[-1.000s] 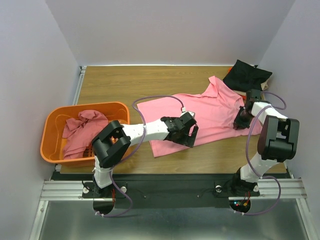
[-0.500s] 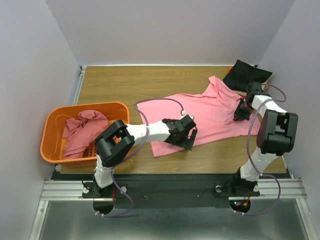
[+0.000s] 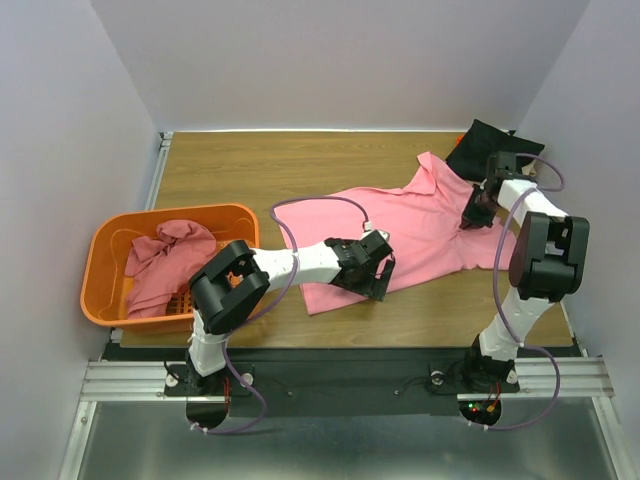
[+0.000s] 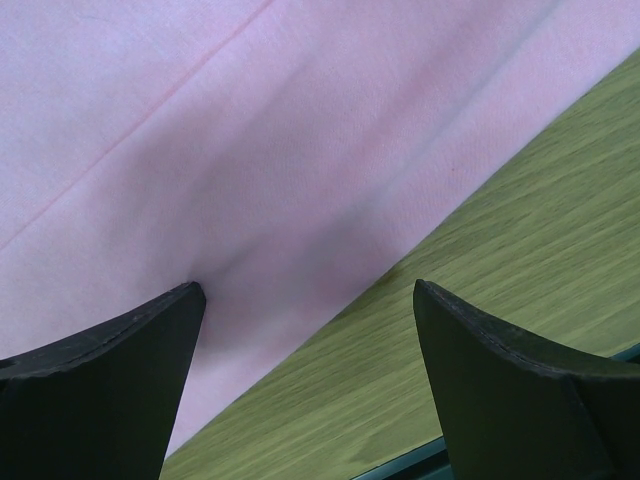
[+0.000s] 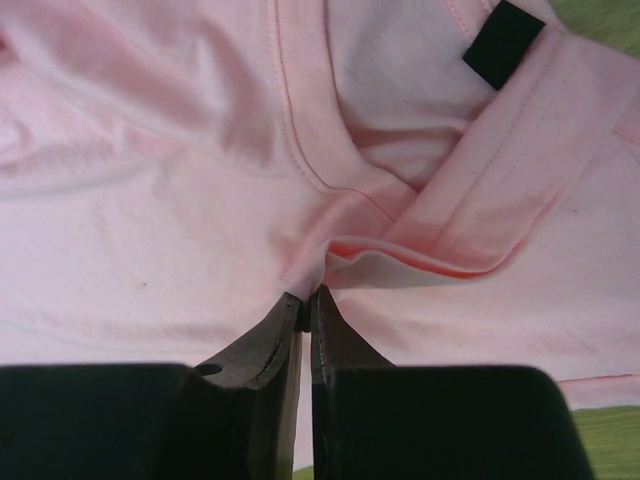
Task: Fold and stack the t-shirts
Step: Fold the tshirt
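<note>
A booth is formed by pale grey-lilac walls (image 3: 330,60) on the left, far and right sides. Its floor is taken up by a wood-grain table (image 3: 250,165). Along the near edge an aluminium rail (image 3: 340,378) is seen, and both arm bases are bolted there.

The light pink t-shirt (image 3: 420,225) is spread flat across the middle and right of the table, with its collar toward the far right. An orange basket (image 3: 100,250) is set at the left edge, and a darker rose t-shirt (image 3: 160,262) is heaped inside it. A folded black t-shirt (image 3: 490,148) is laid in the far right corner, just beyond the pink collar.

The left gripper (image 4: 305,300) is held low at the near hem of the pink shirt with its fingers spread wide, one over cloth and one over bare wood. The fingers of the right gripper (image 5: 305,305) are pressed together on a raised fold of pink cloth beside the neckline, near a small black label (image 5: 503,42).
</note>
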Controlling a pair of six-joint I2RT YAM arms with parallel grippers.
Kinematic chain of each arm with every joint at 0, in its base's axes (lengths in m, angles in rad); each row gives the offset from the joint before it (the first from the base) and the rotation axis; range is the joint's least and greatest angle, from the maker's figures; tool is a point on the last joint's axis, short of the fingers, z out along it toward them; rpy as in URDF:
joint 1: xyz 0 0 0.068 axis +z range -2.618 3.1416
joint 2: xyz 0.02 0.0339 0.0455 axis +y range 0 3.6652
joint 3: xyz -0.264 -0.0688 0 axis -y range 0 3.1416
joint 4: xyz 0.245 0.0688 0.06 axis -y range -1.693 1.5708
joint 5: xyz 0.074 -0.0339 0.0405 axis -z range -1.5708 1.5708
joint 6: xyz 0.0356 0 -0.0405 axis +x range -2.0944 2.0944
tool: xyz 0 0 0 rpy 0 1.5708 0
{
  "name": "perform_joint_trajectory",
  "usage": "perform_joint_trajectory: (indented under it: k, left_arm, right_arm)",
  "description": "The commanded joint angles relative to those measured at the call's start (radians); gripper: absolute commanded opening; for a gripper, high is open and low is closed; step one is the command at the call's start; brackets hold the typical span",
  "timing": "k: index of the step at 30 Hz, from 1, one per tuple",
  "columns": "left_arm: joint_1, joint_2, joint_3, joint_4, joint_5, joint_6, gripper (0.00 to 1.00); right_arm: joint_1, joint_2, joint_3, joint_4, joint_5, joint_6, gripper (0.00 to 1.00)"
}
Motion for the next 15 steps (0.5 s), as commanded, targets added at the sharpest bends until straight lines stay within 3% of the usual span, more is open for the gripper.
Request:
perform_joint_trajectory:
  k: [1,15]
  left_arm:
    - [-0.012,0.051,-0.021,-0.048,0.024,0.009,0.98]
    - [-0.016,0.072,-0.001,-0.063,0.027,0.018,0.98]
  right_arm:
    - [0.025,0.019,0.055,0.012,0.004,-0.025,0.12]
    - [0.111,0.05,0.135,0.009,0.001,-0.078,0.38]
